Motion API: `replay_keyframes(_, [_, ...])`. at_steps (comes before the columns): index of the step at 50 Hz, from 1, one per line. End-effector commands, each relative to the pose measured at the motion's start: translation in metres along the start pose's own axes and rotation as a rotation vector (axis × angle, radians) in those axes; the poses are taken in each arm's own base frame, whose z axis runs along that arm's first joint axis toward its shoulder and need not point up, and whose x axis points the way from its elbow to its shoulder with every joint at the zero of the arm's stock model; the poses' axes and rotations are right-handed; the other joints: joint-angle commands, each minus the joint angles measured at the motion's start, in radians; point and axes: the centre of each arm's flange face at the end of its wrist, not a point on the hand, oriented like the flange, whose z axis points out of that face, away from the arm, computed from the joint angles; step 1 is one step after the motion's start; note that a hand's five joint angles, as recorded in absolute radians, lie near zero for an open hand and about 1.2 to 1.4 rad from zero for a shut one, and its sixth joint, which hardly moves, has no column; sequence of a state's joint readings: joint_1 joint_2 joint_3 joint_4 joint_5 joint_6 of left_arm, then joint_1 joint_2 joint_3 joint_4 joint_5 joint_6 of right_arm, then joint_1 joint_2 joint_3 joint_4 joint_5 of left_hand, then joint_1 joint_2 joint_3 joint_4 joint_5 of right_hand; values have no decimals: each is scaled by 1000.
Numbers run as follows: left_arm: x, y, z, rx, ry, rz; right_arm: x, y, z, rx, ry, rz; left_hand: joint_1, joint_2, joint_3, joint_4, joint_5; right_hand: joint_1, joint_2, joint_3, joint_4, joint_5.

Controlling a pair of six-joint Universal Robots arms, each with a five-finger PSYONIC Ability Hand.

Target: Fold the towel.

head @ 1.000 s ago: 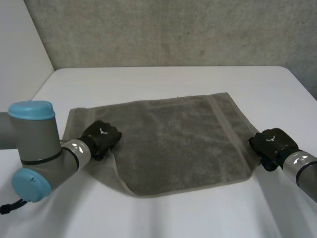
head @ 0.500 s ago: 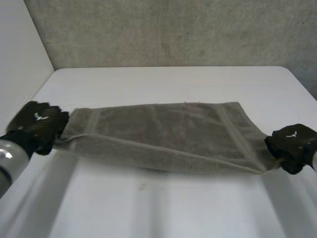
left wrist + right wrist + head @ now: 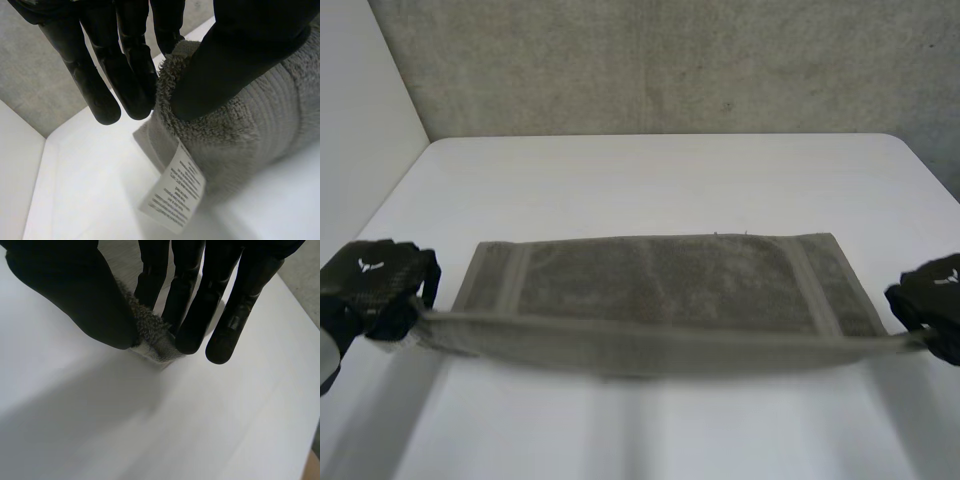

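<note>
Nearest, the black left hand (image 3: 375,288) pinches the near-left corner of the grey terry towel (image 3: 660,285) between thumb and fingers, just by its white care label (image 3: 172,192). The black right hand (image 3: 932,300) nips only a small tuft at the near-right corner. That thin hold may slip under the tension and drop the raised, taut edge. Beyond, the rest of the towel lies flat on the white table (image 3: 670,170).
</note>
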State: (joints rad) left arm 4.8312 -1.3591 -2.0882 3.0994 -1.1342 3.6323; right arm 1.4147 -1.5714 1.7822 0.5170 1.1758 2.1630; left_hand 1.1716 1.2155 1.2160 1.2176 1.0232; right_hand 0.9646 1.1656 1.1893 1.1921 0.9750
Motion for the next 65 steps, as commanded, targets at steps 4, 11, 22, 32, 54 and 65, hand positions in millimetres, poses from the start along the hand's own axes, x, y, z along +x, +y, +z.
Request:
replay_keyframes(4, [-16,13,82,9,6,-82,3,-35,85,129,31,77,225,181,180,179,198,432,231,207,204,247])
replay_keyframes(11, [-13,19,127,-25,-29,-71,7,-44,155,143,130,48,225,181,180,179,198,432,231,207,204,247])
replay_keyframes(22, [-9,15,186,19,-80,-31,21,-57,205,264,328,15,225,181,180,179,198,432,231,207,204,247])
replay_keyframes(32, [3,15,201,49,-73,-8,3,-61,228,296,328,-3,-739,-783,-783,-785,-765,-790,-991,-1015,-1018,-975])
replay_keyframes(54, [7,-32,134,136,-79,-4,23,-67,138,307,261,175,-979,-1023,-1023,-1025,-1005,-687,-888,-912,-914,-872])
replay_keyframes(65, [28,-13,109,171,-67,-16,3,-13,151,106,133,144,-973,-1017,-1017,-1019,-999,-298,-499,-523,-526,-483])
